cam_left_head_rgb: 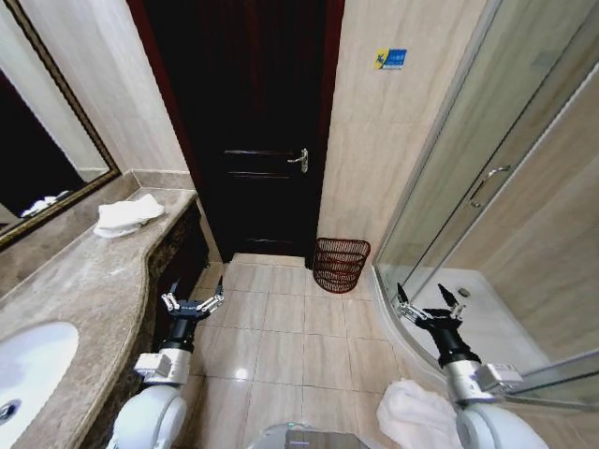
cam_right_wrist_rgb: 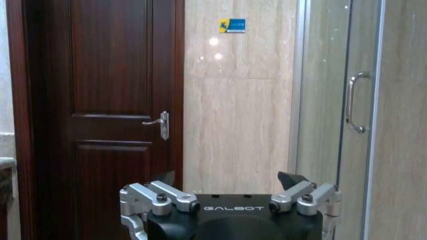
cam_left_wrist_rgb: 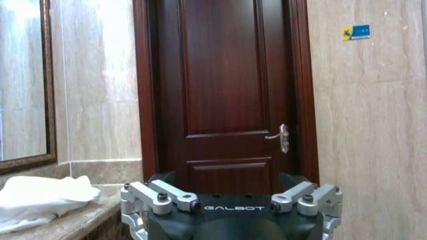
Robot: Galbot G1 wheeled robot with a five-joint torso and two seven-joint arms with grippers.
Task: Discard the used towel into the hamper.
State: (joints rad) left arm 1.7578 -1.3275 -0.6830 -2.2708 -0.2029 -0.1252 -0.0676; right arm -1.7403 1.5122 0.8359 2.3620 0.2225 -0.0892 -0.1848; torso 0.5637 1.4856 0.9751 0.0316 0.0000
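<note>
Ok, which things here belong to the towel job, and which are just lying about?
Job: white towel on the counter; hamper by the door; open left gripper; open right gripper.
Lying about: white cloth on the floor; sink; mirror; shower door.

Marble counter (cam_left_head_rgb: 84,281) — white towel (cam_left_head_rgb: 126,215); tiled floor (cam_left_head_rgb: 281,327) — hamper (cam_left_head_rgb: 340,264), second towel (cam_left_head_rgb: 416,416).

"GALBOT" on each hand's black body (cam_left_wrist_rgb: 234,208), wall sign (cam_right_wrist_rgb: 231,25) seemingly unreadable

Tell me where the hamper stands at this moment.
In the head view the hamper stands on the tiled floor against the far wall, just right of the dark wooden door and left of the glass shower enclosure.
</note>
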